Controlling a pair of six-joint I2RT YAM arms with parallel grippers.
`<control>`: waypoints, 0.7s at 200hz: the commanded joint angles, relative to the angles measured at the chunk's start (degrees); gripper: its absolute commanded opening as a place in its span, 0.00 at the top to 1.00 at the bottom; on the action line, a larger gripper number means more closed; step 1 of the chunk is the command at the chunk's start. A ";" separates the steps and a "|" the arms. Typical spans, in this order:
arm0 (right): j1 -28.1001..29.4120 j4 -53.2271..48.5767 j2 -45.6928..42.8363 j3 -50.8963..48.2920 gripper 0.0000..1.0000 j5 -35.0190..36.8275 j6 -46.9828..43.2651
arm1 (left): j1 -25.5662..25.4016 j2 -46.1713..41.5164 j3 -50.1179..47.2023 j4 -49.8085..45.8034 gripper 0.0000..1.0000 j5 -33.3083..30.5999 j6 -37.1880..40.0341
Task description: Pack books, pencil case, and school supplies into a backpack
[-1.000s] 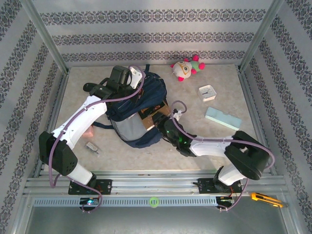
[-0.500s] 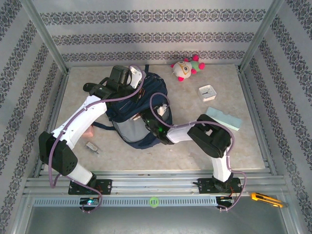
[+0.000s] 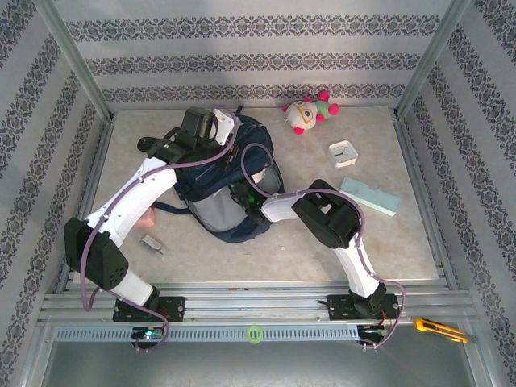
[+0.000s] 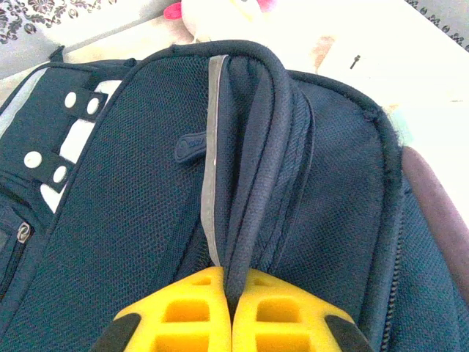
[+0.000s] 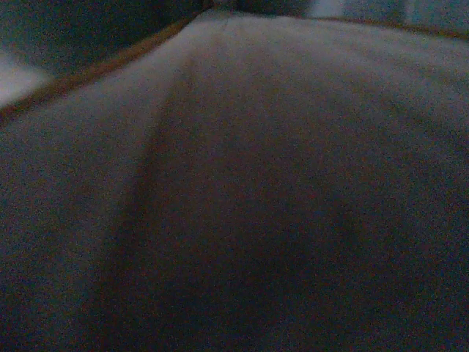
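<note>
**On the table: backpack held open, one arm inside**

Across the beige table [image 3: 403, 242], we see the navy backpack [image 3: 260, 149] lying left of centre, the biggest thing on it, with a grey panel [image 3: 211, 211] facing the arm bases. The right arm [image 3: 318, 211] reaches across into the bag's mouth. The right gripper sits down inside the bag, so we cannot tell how its jaws stand or whether they carry anything.

From the left wrist we get detail the overhead view lacks: the left gripper [image 4: 231, 312], its yellow fingers pressed together, pinches a padded navy rim of the backpack. A thin grey stripe [image 4: 212, 169] runs beside that rim, and white patches with round studs [image 4: 51, 158] sit on the pocket to the left.

From the right wrist we get a dim brown-grey surface [image 5: 234, 191] with a thin orange line at its upper left. We cannot tell what it is.

Well right of the bag lies the mint-green pencil case [image 3: 368, 196], flat on the table. Beyond it are a square white clock [image 3: 343, 152] and a plush toy [image 3: 309, 113]. A pink block [image 3: 147, 218] peeks out beside the left arm, near a small grey item [image 3: 153, 243].
</note>
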 commanded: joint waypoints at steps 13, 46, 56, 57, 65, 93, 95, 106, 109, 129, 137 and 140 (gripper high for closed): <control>-1.20 -4.81 -0.49 0.01 0.65 -1.18 2.01 | -0.54 -1.37 4.23 2.77 1.00 1.75 -0.52; -0.95 -8.19 -4.49 -3.82 0.49 -0.61 2.58 | -0.37 -1.12 4.38 2.59 1.00 0.64 -0.23; -0.88 -8.36 -5.39 -4.91 0.46 -0.65 2.71 | -0.30 -0.99 4.44 2.62 1.00 0.31 -0.18; -0.87 -8.37 -5.49 -5.08 0.46 -0.74 2.75 | -0.29 -0.97 4.43 2.61 1.00 0.28 -0.17; -0.84 -8.40 -6.36 -6.15 0.44 -0.96 2.72 | -0.22 -0.85 4.56 2.60 1.00 0.03 -0.23; -0.53 -8.34 -9.28 -10.01 0.37 -2.35 2.44 | 0.13 -0.38 4.52 2.68 1.00 -1.45 0.25; -0.51 -8.27 -9.52 -10.29 0.37 -2.44 2.43 | 0.15 -0.35 4.49 2.68 1.00 -1.53 0.33; -0.19 -7.75 -10.66 -12.04 0.35 -2.94 2.50 | 0.37 -0.02 4.49 2.62 1.00 -2.25 0.74; -0.10 -7.69 -11.07 -12.61 0.35 -2.98 2.49 | 0.43 0.12 4.47 2.60 1.00 -2.45 0.79; 0.31 -7.02 -13.31 -15.64 0.32 -4.28 2.19 | 0.87 0.45 4.33 2.61 1.00 -3.04 0.93; 0.33 -6.51 -14.18 -16.74 0.31 -4.87 2.06 | 0.97 0.52 4.28 2.76 1.00 -2.98 0.89; 0.37 -6.29 -14.53 -17.09 0.30 -5.20 1.90 | 1.05 0.54 4.22 2.77 1.00 -2.96 0.89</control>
